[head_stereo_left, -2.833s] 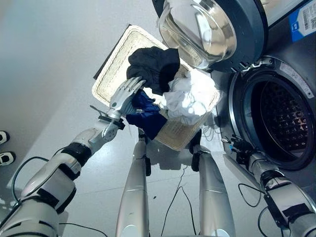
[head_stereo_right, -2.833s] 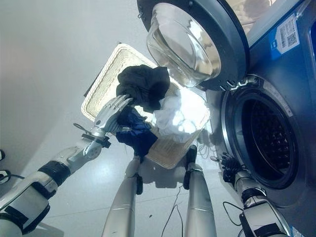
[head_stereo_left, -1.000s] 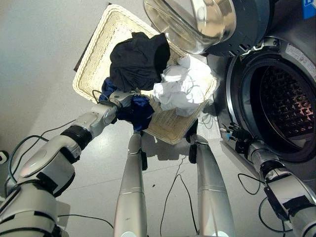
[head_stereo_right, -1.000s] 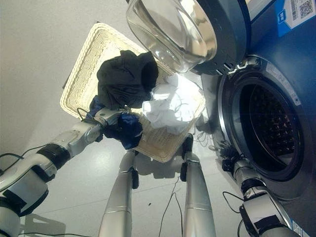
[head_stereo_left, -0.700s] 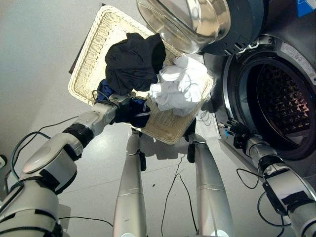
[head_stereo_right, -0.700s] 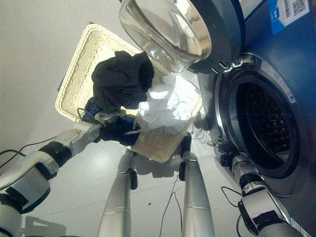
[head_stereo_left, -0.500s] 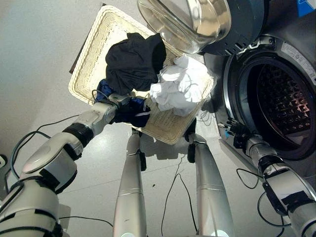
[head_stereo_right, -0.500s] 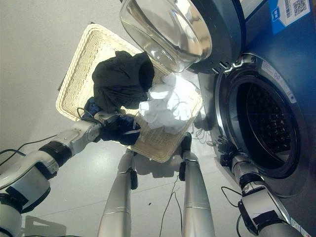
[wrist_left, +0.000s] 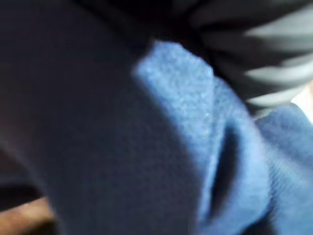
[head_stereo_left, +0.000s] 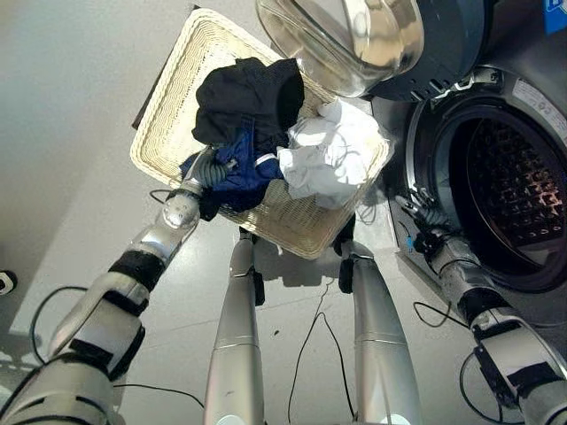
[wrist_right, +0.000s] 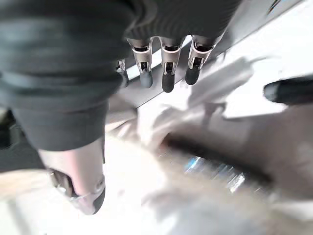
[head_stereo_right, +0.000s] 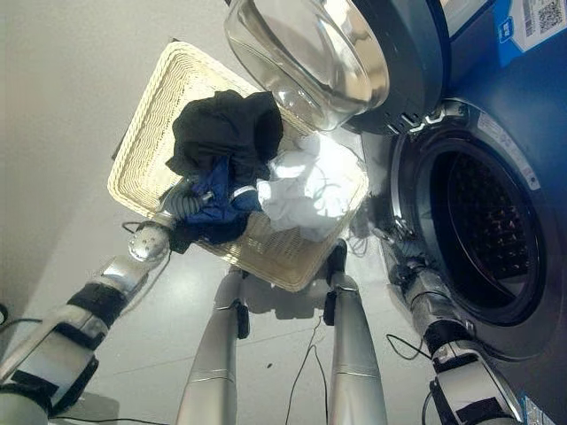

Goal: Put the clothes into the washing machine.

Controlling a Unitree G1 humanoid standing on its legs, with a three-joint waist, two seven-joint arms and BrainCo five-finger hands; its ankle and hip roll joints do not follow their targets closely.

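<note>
left hand point(head_stereo_left: 209, 168): left-centre of our head view, buried in the blue garment point(head_stereo_left: 237, 173); the fingers are closed on it
basket point(head_stereo_left: 168, 106): upper left, with black clothes point(head_stereo_left: 251, 99), blue one, white clothes point(head_stereo_left: 334, 159)
washing machine point(head_stereo_left: 496, 190): right, door point(head_stereo_left: 390, 44) open
right hand point(wrist_right: 161, 63): lower right by the drum, fingers straight, empty

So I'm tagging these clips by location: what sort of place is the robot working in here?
Most likely a laundry area. A front-loading washing machine stands with its round glass door swung open, and a wicker basket of clothes sits beside it on a plain pale floor.
</note>
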